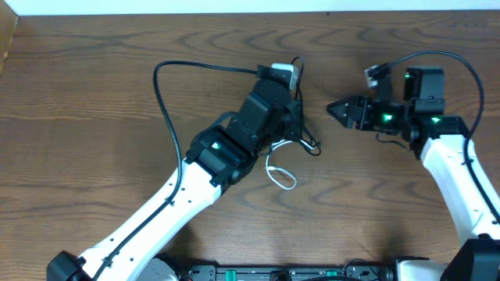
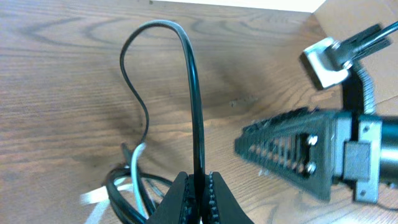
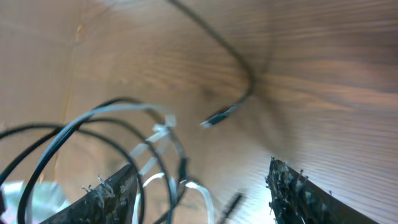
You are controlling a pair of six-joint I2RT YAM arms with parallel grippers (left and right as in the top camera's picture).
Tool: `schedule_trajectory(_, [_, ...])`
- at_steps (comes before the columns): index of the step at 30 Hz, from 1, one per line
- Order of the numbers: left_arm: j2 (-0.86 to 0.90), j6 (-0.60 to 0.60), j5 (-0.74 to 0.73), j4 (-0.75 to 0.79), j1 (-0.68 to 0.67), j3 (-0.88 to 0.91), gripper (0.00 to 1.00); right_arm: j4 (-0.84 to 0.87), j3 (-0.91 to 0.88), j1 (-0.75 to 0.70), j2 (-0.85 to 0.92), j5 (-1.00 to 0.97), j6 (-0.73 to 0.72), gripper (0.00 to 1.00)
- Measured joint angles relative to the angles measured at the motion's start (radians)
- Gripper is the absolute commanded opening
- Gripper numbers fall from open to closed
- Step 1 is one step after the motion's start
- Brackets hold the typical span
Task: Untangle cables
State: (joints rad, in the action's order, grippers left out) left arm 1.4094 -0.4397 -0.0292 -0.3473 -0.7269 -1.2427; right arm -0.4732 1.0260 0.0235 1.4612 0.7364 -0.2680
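The cables (image 1: 301,137) hang in a tangle from the left tool, about midway along the bench (image 1: 94,94), nearer its far edge than its near one. The white cable (image 1: 280,173) loops out of the tangle toward the near edge. The left tool (image 2: 199,183) is clamped on a black cable (image 2: 194,93), which rises from between the fingers in a tall arch and drops back to the bundle. The rest of the bundle, white cable (image 2: 135,165) included, sits just beside the fingers. The right tool (image 1: 334,110) hovers close to the tangle on the side toward the right edge, pointing at it. Its fingers (image 3: 118,193) stand well apart with nothing between them. In the right wrist view a small plug end (image 3: 217,116) of a black cable hangs above the wood.
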Motion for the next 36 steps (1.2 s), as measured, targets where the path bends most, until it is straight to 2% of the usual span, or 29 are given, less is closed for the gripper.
schedule_trajectory(8, [-0.039,-0.005,-0.013,-0.021,0.098,0.0,0.08,0.035,0.0,0.11,0.0,0.035,0.004,0.65])
schedule_trajectory(14, [-0.039,-0.042,-0.071,-0.093,0.167,0.0,0.07,0.076,0.0,0.121,0.0,0.193,0.184,0.66])
schedule_trajectory(18, [-0.039,-0.076,-0.11,-0.117,0.181,0.0,0.07,0.079,0.0,0.193,0.0,0.261,0.324,0.62])
schedule_trajectory(21, [-0.039,-0.089,-0.148,-0.118,0.183,0.0,0.07,0.082,0.0,0.276,0.0,0.281,0.401,0.56])
schedule_trajectory(22, [-0.039,-0.091,-0.158,-0.118,0.185,0.0,0.08,0.083,0.0,0.292,0.003,0.28,0.412,0.52])
schedule_trajectory(23, [-0.039,-0.093,-0.171,-0.119,0.187,0.0,0.08,0.083,0.0,0.303,0.006,0.276,0.422,0.43])
schedule_trajectory(24, [-0.039,-0.095,-0.18,-0.12,0.188,0.0,0.07,0.083,0.0,0.314,0.015,0.27,0.433,0.09])
schedule_trajectory(25, [-0.039,-0.1,-0.19,-0.123,0.188,0.0,0.07,0.087,0.0,0.324,0.029,0.26,0.442,0.01])
schedule_trajectory(30, [-0.039,-0.107,-0.198,-0.148,0.189,0.0,0.07,0.106,0.0,0.323,0.071,0.121,0.341,0.01])
schedule_trajectory(36, [-0.039,-0.11,-0.098,-0.248,0.188,0.0,0.07,0.077,0.0,0.237,0.025,0.032,0.246,0.01])
